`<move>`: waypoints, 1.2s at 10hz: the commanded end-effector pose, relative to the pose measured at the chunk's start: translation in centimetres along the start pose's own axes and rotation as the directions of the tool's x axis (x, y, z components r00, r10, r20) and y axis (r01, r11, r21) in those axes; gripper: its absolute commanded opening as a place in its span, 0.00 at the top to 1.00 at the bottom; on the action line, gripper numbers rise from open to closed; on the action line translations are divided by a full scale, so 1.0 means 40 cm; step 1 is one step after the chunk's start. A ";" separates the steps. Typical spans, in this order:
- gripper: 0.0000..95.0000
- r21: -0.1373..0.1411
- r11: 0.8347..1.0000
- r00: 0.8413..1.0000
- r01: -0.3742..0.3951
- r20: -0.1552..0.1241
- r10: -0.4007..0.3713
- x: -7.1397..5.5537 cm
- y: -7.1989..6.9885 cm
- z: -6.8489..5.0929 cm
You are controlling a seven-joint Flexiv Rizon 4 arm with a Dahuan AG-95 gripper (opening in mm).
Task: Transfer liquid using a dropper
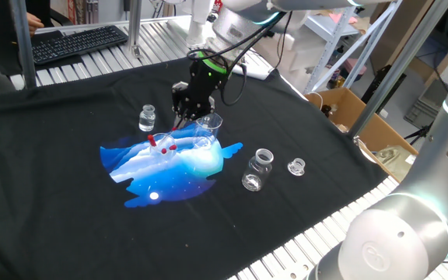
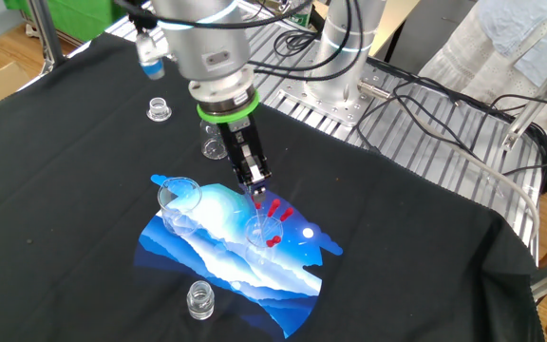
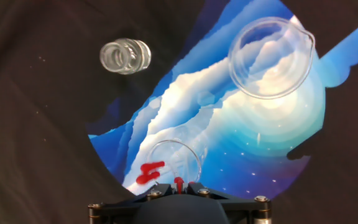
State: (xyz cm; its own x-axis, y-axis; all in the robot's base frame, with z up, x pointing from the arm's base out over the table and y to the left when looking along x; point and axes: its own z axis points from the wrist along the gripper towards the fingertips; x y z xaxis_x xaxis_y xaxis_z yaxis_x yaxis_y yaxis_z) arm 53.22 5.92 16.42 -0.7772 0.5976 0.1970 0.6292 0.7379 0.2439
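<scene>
My gripper [image 3: 178,185] is shut on the red bulb of the dropper [image 3: 178,181], which shows as a small red piece between the jaws. The dropper's clear tube points down. Right below stands a glass beaker with more red-bulbed droppers in it, also seen under the fingertips in the other fixed view. A second, plain beaker [image 3: 271,57] stands farther off on the blue and white picture. In one fixed view the gripper [image 1: 182,117] hangs between the two beakers [image 1: 162,146] [image 1: 208,124].
A small glass jar [image 3: 125,56] stands on the black cloth [image 3: 36,124] beside the blue picture. More jars [image 1: 259,167] and a lid [image 1: 296,166] lie to the right. A keyboard [image 1: 76,43] and a cardboard box [image 1: 348,109] sit beyond the cloth.
</scene>
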 end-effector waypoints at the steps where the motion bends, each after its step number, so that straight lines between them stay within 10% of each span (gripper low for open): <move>1: 1.00 0.093 0.995 0.999 0.037 0.032 -0.040 0.001 0.013 -0.037; 4: 1.00 0.196 0.978 0.996 0.076 0.037 -0.085 -0.009 0.035 -0.075; 12: 1.00 0.328 0.932 0.987 0.157 -0.013 -0.162 -0.082 0.085 -0.169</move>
State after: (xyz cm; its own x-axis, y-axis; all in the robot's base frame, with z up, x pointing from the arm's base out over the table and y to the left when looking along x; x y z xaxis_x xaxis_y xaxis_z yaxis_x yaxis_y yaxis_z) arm 57.72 4.48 22.90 -0.8661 0.4711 0.1673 0.4701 0.8813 -0.0476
